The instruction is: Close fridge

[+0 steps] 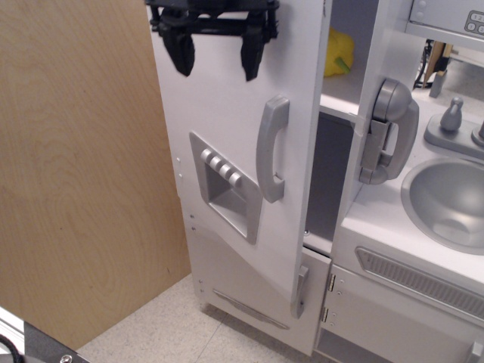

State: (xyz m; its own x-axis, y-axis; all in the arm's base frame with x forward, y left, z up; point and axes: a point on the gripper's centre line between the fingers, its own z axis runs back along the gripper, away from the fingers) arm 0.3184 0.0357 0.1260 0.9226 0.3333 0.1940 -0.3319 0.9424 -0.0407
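The tall white fridge (344,98) stands left of the sink counter. Its big door (227,121) is swung most of the way shut, with a narrow gap left at its right edge. The door shows its grey vertical handle (272,159) and grey dispenser panel (227,189). Through the gap I see part of a yellow pepper (339,51) on a shelf. My black gripper (215,54) is at the top of the frame, in front of the door's upper face, fingers open and holding nothing.
A grey toy phone (387,132) hangs on the fridge's right side post. A grey sink (446,200) and faucet (452,117) lie to the right. A shorter white door with a small grey handle (300,283) sits below. A wooden wall panel (83,166) stands left.
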